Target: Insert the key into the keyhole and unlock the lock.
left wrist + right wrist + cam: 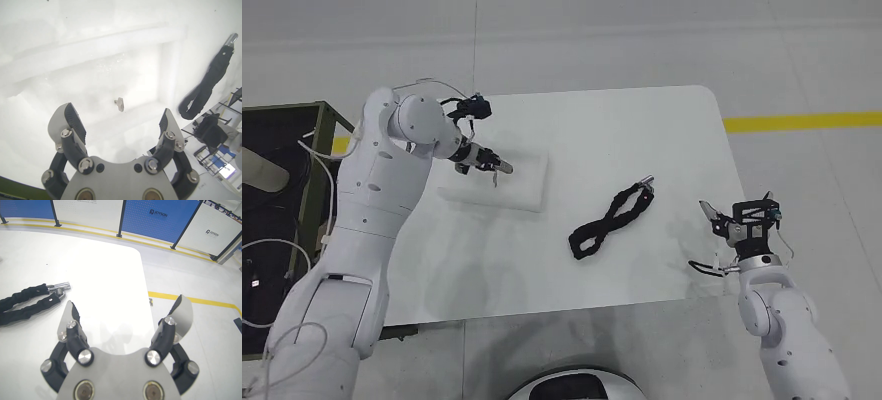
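Key (pixel 119 104), one, on one white pad (pixel 527 190), one chain lock (pixel 610 222), left pincer (pixel 117 107), right pincer (pixel 125 299), both spread wide, empty

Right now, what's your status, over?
Left tool open, over key on white pad. Right tool open, at right edge of table. Chain lock mid-table, apart from both. Nothing between left tool and key.

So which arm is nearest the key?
Left arm: open jaws over the small silver metal key on the white foam pad; right arm sits at the white table edge.
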Controlling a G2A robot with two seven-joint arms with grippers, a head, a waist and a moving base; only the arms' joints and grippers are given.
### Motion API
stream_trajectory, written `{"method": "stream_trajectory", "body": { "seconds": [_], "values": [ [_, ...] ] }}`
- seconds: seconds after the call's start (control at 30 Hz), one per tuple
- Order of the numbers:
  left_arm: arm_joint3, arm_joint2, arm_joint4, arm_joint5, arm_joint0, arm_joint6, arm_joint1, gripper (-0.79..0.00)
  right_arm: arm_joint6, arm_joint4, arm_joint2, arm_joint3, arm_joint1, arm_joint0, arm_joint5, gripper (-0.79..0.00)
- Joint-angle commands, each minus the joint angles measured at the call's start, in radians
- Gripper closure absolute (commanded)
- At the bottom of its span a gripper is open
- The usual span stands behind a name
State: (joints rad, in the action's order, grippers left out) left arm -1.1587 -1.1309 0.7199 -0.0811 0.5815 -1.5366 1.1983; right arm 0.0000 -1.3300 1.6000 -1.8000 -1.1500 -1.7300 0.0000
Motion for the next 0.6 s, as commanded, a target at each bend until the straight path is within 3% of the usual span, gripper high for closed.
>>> {"method": "stream_trajectory", "body": {
  "seconds": [0.0,0.07,0.1,0.13,0.17,0.2,0.23,0.47,0.57],
  "values": [
    [-0.045,0.043,0.06,0.002,0.0,0.001,0.003,-0.785,0.0,0.0,0.0,0.0,0.0,0.0,0.0,-0.785],
    [-0.047,0.081,0.107,0.03,-0.011,0.001,0.009,-0.773,0.0,0.0,0.0,0.0,0.0,0.0,0.0,-0.785],
    [-0.034,0.104,0.106,0.024,-0.017,0.001,0.013,-0.634,0.0,0.0,0.0,0.0,0.0,0.0,0.0,-0.785],
    [-0.007,0.128,0.109,0.016,-0.029,0.001,0.016,-0.557,0.0,0.0,0.0,0.0,0.0,0.0,0.0,-0.785],
    [0.03,0.152,0.118,0.029,-0.047,0.001,0.02,-0.603,0.0,0.0,0.0,0.0,0.0,0.0,0.0,-0.785],
    [0.061,0.175,0.118,0.037,-0.067,0.001,0.026,-0.536,0.0,0.0,0.0,0.0,0.0,0.0,0.0,-0.785],
    [0.082,0.194,0.109,0.031,-0.085,0.001,0.033,-0.388,0.0,0.0,0.0,0.0,0.0,0.0,0.0,-0.785],
    [0.205,0.247,0.03,-0.02,-0.153,0.001,0.057,-0.329,0.0,0.0,0.0,0.0,0.0,0.0,0.0,-0.785],
    [0.246,0.264,0.012,-0.036,-0.175,0.001,0.064,-0.265,0.0,0.0,0.0,0.0,0.0,0.0,0.0,-0.785]
  ]
}}
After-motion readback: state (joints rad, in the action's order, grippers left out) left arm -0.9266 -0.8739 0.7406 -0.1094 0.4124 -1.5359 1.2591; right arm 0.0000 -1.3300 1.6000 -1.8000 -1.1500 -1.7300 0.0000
